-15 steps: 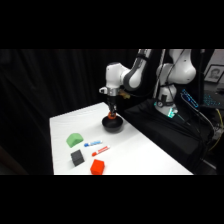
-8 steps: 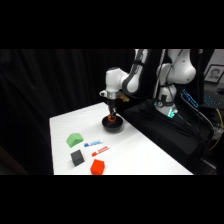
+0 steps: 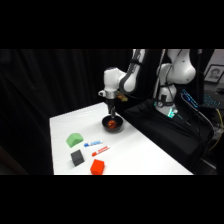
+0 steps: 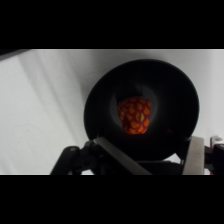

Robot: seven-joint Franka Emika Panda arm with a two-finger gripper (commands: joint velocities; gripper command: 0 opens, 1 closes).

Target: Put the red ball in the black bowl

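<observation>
The red ball [image 4: 135, 116], orange-red with pale specks, lies at the bottom of the black bowl [image 4: 105, 95], touching nothing but the bowl. In the side view the ball [image 3: 114, 123] shows as a red spot inside the bowl [image 3: 106, 123], which stands near the far side of the white table. My gripper [image 3: 112, 114] hangs straight above the bowl, just over its rim. In the wrist view the gripper [image 4: 155, 159] is open, its two fingers [image 4: 194, 155] spread apart at the bowl's near rim with nothing between them.
Nearer the camera lie a green block [image 3: 75, 140], a blue marker [image 3: 91, 144], a thin red marker [image 3: 101, 149], a dark grey block [image 3: 77, 158] and a red-orange cube [image 3: 98, 167]. A black cloth [image 3: 165, 140] borders the table on the right.
The gripper hangs over the bowl as before, but it has opened and let the ball go into it.
</observation>
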